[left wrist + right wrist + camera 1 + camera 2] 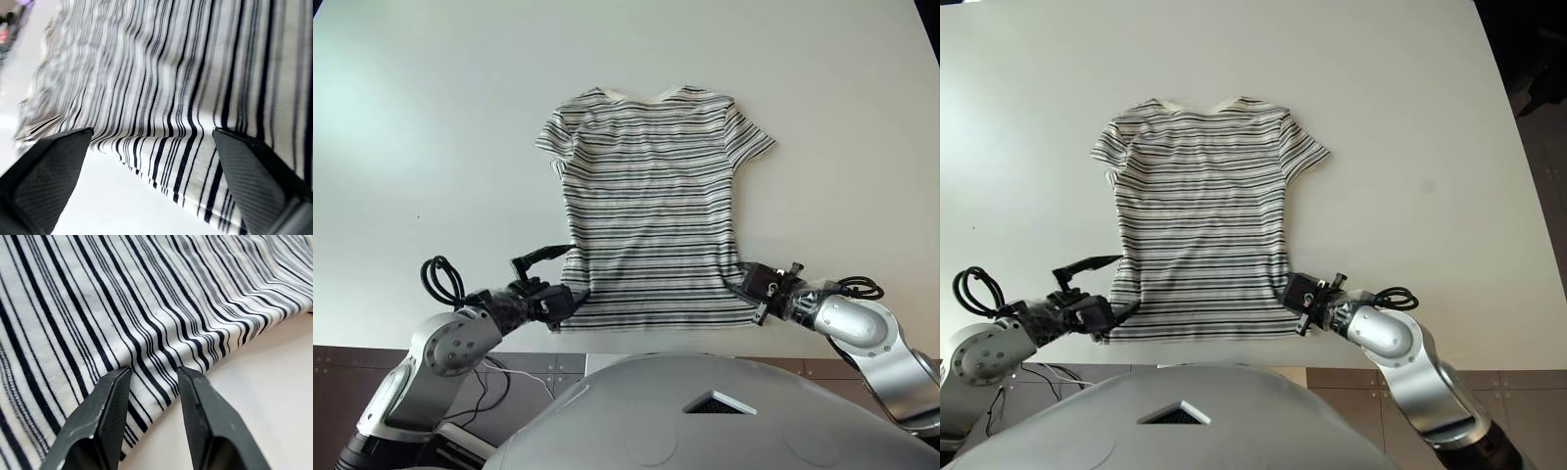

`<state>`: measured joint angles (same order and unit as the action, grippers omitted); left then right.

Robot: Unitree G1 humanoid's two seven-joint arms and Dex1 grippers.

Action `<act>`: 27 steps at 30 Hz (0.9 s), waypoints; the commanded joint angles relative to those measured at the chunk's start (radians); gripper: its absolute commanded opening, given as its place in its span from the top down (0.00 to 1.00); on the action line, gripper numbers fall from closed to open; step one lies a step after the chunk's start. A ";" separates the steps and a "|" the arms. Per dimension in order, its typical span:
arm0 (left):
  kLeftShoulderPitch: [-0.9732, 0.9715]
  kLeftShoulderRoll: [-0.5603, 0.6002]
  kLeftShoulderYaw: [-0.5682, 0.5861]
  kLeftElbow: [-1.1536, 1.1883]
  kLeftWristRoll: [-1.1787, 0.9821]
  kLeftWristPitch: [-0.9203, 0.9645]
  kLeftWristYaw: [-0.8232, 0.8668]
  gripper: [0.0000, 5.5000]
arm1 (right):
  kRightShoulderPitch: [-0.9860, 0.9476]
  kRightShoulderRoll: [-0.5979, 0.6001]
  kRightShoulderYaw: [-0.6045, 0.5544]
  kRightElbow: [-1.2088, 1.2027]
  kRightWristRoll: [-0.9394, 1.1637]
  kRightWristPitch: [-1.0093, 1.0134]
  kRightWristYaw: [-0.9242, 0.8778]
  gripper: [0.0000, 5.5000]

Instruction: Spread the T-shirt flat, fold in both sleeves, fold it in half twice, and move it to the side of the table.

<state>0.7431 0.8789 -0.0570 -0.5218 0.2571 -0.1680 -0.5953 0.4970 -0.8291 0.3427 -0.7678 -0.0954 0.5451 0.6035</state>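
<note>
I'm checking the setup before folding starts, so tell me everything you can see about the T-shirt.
The T-shirt is short-sleeved, white with dark horizontal stripes and a pale neckband, seemingly soft knit cloth. It lies spread flat on the white table, collar away from the robot, both sleeves out, unfolded. The left end effector, wide open, straddles its left hem corner; the right end effector, part open, straddles the right hem corner.

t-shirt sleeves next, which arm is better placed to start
Left, likely: the left gripper is open at the T-shirt hem corner, holding nothing, free to go to the left sleeve. The right gripper sits on the cloth at its corner.
</note>
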 commanded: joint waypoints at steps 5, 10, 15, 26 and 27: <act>-0.008 0.034 0.118 -0.076 -0.192 0.144 -0.125 0.18 | -0.072 0.011 -0.244 -0.049 0.238 0.058 0.111 0.69; -0.130 0.030 0.299 -0.206 -0.426 0.319 -0.183 0.18 | -0.228 0.025 -0.300 -0.081 0.448 0.088 0.205 0.69; -0.446 0.039 0.139 0.153 -0.091 0.314 -0.007 0.18 | -0.444 0.123 -0.091 0.099 0.289 0.066 0.097 0.69; -0.690 -0.124 -0.059 0.519 0.089 0.203 0.128 0.18 | -0.542 0.189 0.080 0.349 0.086 -0.065 0.084 0.69; -0.683 -0.116 -0.061 0.525 0.091 0.201 0.120 0.18 | -0.540 0.191 0.081 0.350 0.084 -0.064 0.083 0.69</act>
<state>0.0531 0.7442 -0.1217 -0.0108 0.3342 0.0363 -0.4646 -0.0474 -0.6382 0.4241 -0.4196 0.0005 0.4825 0.6812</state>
